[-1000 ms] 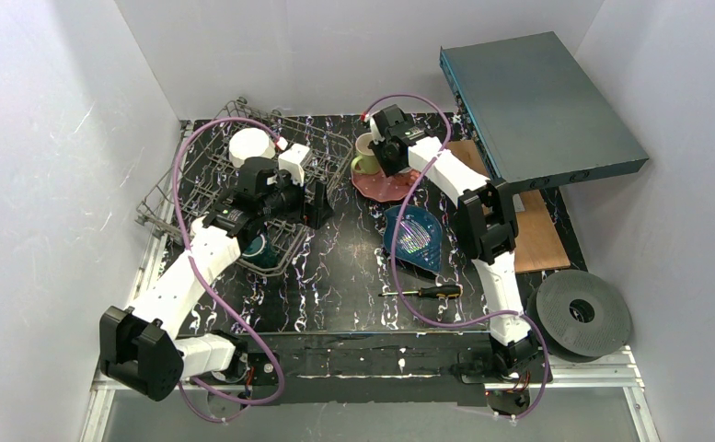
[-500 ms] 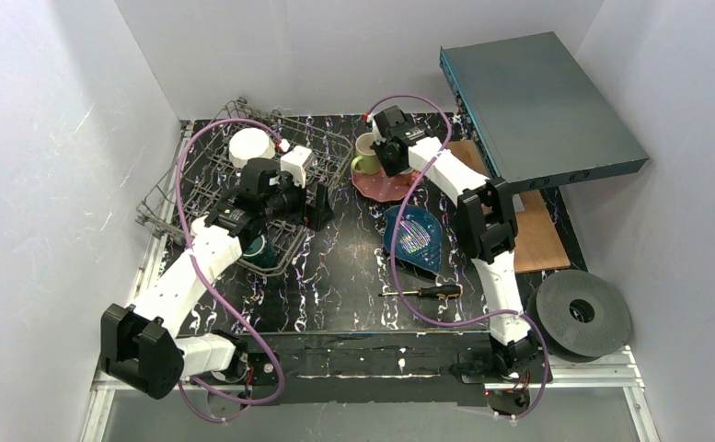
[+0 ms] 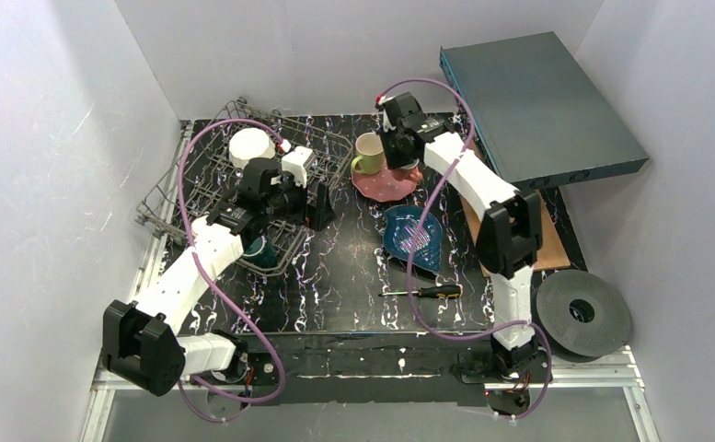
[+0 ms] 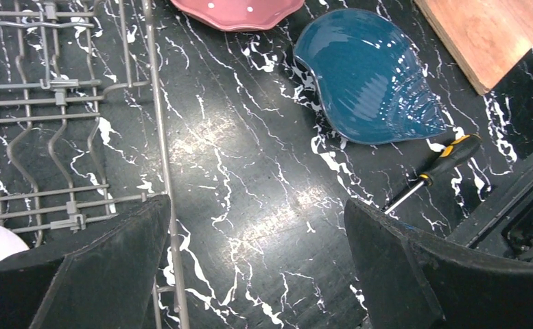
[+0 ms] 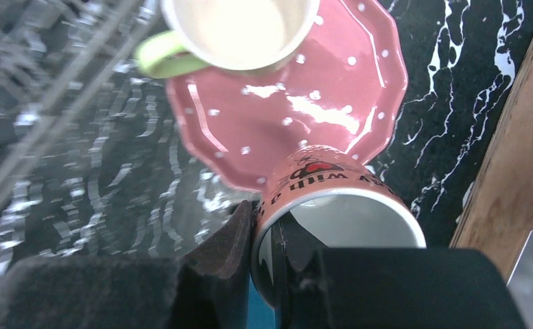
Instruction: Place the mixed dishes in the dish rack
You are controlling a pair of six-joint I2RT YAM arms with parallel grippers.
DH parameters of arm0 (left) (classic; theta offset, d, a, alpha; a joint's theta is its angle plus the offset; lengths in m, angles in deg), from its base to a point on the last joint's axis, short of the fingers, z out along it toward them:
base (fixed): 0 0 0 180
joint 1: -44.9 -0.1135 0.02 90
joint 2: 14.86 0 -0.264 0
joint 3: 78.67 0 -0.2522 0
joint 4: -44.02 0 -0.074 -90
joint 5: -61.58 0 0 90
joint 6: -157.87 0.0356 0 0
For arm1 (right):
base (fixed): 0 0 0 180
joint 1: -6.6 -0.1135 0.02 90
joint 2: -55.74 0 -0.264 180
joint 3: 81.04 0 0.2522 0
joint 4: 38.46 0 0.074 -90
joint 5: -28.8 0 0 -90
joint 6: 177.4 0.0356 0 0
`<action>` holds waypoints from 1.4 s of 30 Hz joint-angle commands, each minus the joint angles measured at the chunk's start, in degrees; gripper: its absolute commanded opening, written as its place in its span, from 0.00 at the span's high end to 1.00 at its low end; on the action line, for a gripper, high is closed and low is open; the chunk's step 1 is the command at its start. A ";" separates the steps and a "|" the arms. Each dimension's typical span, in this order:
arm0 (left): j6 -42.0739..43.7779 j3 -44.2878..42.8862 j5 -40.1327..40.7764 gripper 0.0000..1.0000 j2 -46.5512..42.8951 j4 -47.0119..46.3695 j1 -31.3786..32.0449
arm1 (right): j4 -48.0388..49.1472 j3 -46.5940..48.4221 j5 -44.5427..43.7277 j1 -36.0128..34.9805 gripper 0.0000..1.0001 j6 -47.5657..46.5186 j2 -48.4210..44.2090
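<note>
- The right end effector (image 5: 267, 229) pinches the wall of the small salmon cup (image 5: 332, 199), with one finger inside the mouth and one outside.
- The cup sits over the edge of the pink dotted plate (image 5: 298, 116). Whether it touches the plate cannot be told.
- Since the earlier frames this arm has risen a little, beside the yellow-green mug (image 3: 368, 152). The mug stands unmoved on the plate.
- The left end effector (image 4: 253, 212) is spread wide and empty. It is almost where it was, over the worktop (image 4: 250, 171) just beside the right rim of the dish rack (image 3: 165, 189).
- The white bowl (image 3: 250, 147) remains in the rack.
- The blue leaf-shaped plate (image 3: 413, 235) and the screwdriver (image 3: 432, 291) lie on the worktop as before.
</note>
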 commanded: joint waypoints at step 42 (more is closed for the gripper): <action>-58.21 14.83 -38.81 0.40 4.82 -76.73 -13.02 | 93.96 -46.82 28.42 -6.75 0.99 80.01 -31.81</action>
